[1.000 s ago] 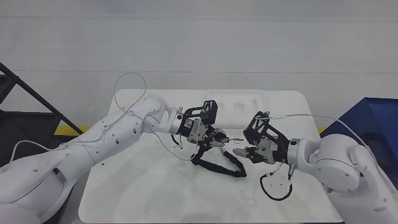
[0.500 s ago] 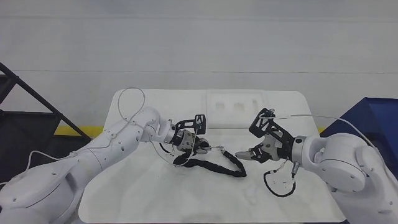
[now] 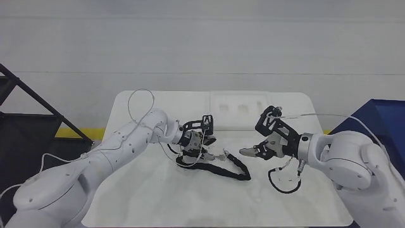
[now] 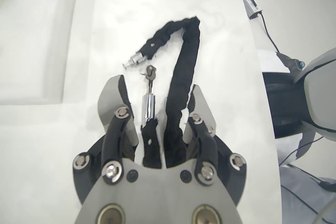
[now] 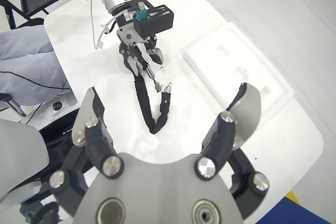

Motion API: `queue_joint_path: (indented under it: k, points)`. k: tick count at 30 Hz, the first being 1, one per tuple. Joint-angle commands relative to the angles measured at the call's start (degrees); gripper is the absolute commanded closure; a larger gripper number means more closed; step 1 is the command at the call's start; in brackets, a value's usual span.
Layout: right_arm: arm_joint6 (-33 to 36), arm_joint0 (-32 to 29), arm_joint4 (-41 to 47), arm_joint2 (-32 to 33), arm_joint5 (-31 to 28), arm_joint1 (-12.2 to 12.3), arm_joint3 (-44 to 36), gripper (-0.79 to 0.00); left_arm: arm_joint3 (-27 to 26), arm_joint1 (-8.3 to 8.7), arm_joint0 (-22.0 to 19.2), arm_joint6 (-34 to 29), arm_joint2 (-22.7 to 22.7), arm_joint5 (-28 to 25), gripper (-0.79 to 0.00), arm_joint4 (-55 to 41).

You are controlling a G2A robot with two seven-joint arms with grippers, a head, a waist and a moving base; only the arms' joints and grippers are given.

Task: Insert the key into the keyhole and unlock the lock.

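A black fabric-sleeved chain lock (image 3: 223, 168) (image 5: 147, 107) lies bent on the white table. Its silver lock cylinder (image 4: 148, 107) (image 5: 150, 73) has the key (image 4: 150, 72) (image 5: 157, 86) stuck in its end. The chain's silver pin end (image 4: 134, 61) (image 5: 168, 87) rests loose beside the key, apart from the cylinder. My left gripper (image 4: 157, 83) (image 3: 197, 144) is open, straddling the cylinder and one chain strand low over the table. My right gripper (image 5: 168, 89) (image 3: 250, 152) hangs open and empty, to the right of the key.
A white foam tray (image 3: 243, 108) (image 5: 236, 64) with recesses sits at the table's back. A black cable loop (image 3: 282, 189) hangs by the right arm. The table edge (image 4: 252, 33) runs close past the chain's bend.
The left gripper carried the cylinder end leftward and down to the table and now stands open over it. The right gripper has let go of the key and drawn back to the right.
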Motion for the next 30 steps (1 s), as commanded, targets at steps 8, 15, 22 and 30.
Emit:
queue_joint_path:
  k: [8,15,22,30]
  points:
    - [-6.67,6.17,-3.54,-2.03,-8.76,-0.42,7.81,-0.785,-4.40,5.19,-1.98,22.56,-5.51,0.00,-0.785,8.34]
    - [-12.34,16.11,-5.72,-7.27,-17.17,-1.64,16.58,-0.785,-5.39,9.17,-7.83,28.16,-5.89,0.00,-0.785,8.65]
    - [-11.80,27.30,2.93,-11.85,-25.13,-2.86,27.29,-0.785,-5.88,10.69,-15.34,22.66,-3.31,0.00,-0.785,3.21]
    - [-4.25,35.45,10.84,-14.46,-28.46,-2.89,33.28,-0.785,-4.79,10.46,-21.38,15.91,2.65,0.00,-0.785,-5.89]
